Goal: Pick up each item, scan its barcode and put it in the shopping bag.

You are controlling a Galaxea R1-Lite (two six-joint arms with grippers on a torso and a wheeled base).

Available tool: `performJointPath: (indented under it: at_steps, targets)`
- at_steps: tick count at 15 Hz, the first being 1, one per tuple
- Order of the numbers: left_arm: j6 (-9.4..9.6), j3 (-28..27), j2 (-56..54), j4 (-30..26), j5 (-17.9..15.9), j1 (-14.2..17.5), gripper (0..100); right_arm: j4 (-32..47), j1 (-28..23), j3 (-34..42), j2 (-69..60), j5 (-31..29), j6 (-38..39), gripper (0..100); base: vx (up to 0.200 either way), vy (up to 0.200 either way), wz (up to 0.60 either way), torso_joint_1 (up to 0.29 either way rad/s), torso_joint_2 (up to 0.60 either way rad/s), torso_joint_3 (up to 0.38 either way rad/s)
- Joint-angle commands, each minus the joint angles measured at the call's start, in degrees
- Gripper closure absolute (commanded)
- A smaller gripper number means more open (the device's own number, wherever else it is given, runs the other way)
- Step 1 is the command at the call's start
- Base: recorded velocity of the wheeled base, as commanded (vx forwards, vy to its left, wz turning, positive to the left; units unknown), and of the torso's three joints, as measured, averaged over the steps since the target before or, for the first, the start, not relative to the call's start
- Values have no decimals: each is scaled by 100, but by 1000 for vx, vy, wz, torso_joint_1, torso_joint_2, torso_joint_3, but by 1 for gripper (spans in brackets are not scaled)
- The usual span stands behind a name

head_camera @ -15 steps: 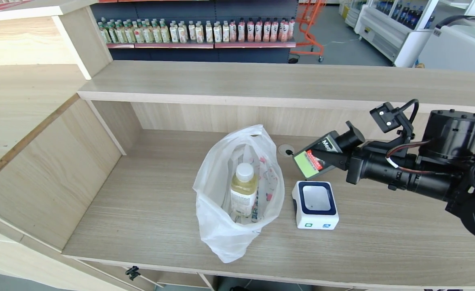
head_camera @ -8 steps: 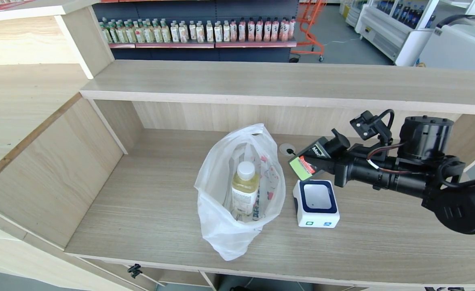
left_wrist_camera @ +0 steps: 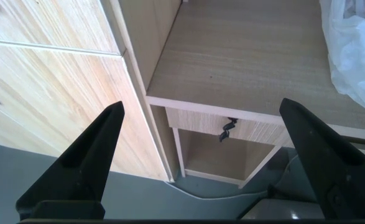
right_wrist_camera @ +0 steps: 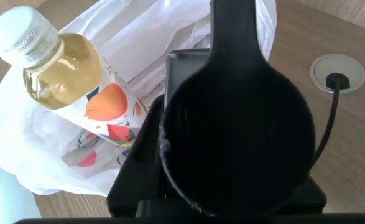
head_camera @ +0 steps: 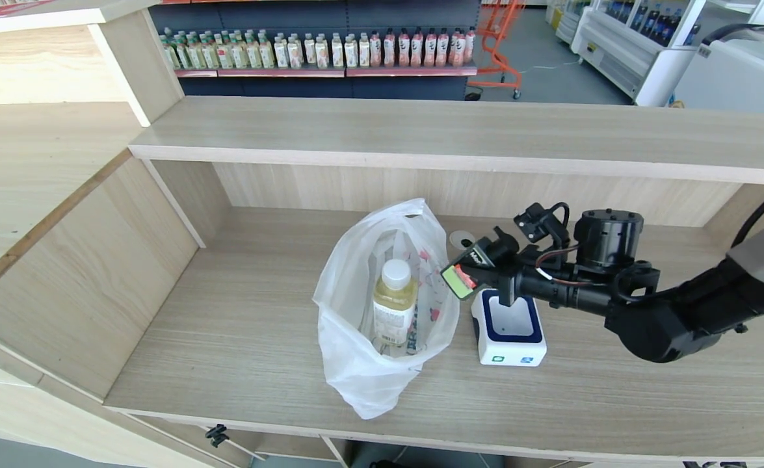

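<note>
**Wooden counter and its load**

The pale wood counter [head_camera: 225,338] bears a white shopping bag [head_camera: 355,377], standing open. A white scanner [head_camera: 512,338] sits just beside it, and near the back wall is what seems a round cable port [head_camera: 461,241].

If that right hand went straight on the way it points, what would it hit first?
Likely the near wall of the white shopping bag; the dark pump bottle in the right hand would touch first. Depth is unclear.

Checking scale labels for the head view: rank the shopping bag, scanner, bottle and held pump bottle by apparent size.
1. shopping bag, clearly largest
2. scanner
3. bottle, counting only the part showing inside the bag
4. pump bottle, smallest, even though it is held above the counter and so nearer the camera
</note>
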State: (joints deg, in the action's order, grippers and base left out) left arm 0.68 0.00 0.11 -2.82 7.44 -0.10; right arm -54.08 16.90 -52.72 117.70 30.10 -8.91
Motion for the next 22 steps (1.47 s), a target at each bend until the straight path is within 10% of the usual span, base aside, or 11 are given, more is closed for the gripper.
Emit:
performJointPath:
  at_steps: [1, 17, 18, 22]
  targets:
    - [2, 0, -2, 0, 3, 1, 0, -15, 147, -405, 667, 5, -102, 100, 0, 0, 0, 0, 0, 0]
    - [2, 0, -2, 0, 3, 1, 0, 2, 675, -2066, 1976, 5, -884, 100, 0, 0, 0, 0, 0, 0]
    - [2, 0, -2, 0, 3, 1, 0, 2, 675, -2075, 1976, 14, -875, 0, 0, 0, 0, 0, 0, 0]
    - [2, 0, -2, 0, 3, 1, 0, 29, 648, -1996, 1449, 14, -260, 0, 0, 0, 0, 0, 0, 0]
